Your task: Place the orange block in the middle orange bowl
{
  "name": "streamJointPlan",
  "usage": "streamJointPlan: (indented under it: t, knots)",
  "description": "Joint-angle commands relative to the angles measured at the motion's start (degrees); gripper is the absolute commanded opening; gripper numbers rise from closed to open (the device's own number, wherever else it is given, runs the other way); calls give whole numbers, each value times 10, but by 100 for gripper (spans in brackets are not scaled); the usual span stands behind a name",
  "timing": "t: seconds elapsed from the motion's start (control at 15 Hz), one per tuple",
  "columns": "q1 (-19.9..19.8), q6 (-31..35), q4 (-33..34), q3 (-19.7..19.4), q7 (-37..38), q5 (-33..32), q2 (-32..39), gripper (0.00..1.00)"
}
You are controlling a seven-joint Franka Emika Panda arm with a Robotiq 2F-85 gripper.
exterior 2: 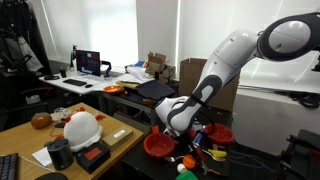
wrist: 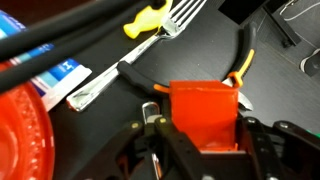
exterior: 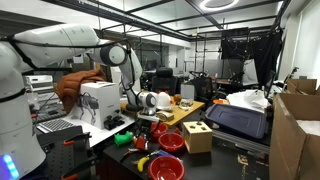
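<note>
One orange block (wrist: 205,112) fills the lower middle of the wrist view, low over the dark worktop (wrist: 285,95) and set squarely between the fingers of the tool (wrist: 200,135). The fingers lie tight against its two flanks, so the tool reads as clamped on the block, gripping flat faces rather than corners so it will not twist. Just beside it lies a pair of pliers, and further off lie a metal utensil (wrist: 95,88) and a fork (wrist: 185,18) with a silver handle. A red-orange bowl (wrist: 20,130) shows at the left edge. In an exterior view the arm bends steeply down among the clutter, with bowls (exterior 2: 158,146) near its wrist. I judge that a lift clear of the pliers comes next, then the carry; which bowl is the middle one I cannot tell.
</note>
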Motion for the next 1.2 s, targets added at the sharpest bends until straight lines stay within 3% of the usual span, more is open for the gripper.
streamJointPlan:
  t: [0.0,0.67,1.13]
  knots:
    - [10,-23,-27,-9,14,-12,-42,26]
    - [5,-56,-36,-12,14,-14,-85,26]
    - [-37,-7,-83,-17,47,9,-117,26]
